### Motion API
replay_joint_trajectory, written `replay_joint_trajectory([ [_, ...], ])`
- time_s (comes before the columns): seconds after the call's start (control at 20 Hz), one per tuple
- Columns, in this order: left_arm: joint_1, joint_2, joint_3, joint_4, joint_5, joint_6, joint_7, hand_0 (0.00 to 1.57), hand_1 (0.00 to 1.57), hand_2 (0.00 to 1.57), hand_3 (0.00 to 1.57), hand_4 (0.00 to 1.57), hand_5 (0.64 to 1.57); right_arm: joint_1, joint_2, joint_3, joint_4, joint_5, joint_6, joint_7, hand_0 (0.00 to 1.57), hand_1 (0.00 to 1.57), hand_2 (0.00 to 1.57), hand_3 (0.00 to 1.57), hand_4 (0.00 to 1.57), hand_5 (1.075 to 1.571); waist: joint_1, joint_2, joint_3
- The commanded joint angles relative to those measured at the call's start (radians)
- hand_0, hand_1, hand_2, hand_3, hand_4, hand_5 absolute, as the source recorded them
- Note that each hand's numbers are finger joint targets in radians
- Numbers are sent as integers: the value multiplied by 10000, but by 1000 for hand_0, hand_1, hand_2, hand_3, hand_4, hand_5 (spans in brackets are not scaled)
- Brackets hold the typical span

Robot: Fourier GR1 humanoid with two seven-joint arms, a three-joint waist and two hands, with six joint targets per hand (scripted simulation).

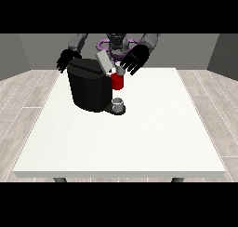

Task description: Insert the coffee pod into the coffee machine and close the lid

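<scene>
A black coffee machine [88,89] stands on the white table [139,133] at the back left. Its grey lid [105,62] is tilted up and open above the red pod holder [117,82]. A small grey coffee pod [121,70] is held just above the red holder. The hand at the view's right [135,59] holds the pod. The hand at the view's left [66,60] is behind the machine's top left corner, its fingers hanging relaxed.
A grey cup [118,103] stands on the machine's drip base [114,110] under the red holder. The table reaches wide to the front and right. Wooden floor surrounds the table.
</scene>
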Motion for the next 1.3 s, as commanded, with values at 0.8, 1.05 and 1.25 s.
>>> replay_joint_trajectory([
  [0.8,-470,-66,-60,291,-320,-59,-64,1203,1203,1272,1200,500,1571,144,0,-439,-152,-353,-68,-377,0,0,0,0,518,1571,16,440,1],
  [1.05,-480,-256,-93,309,-284,-310,52,1160,1160,1244,1185,506,1571,392,-9,-546,144,-376,4,-927,0,0,0,0,525,1571,219,403,4],
  [1.25,-825,-374,-178,316,-495,-31,293,1208,1208,1265,1191,493,1571,-233,-138,-653,254,-313,-110,-600,0,0,0,0,462,1571,236,802,4],
])
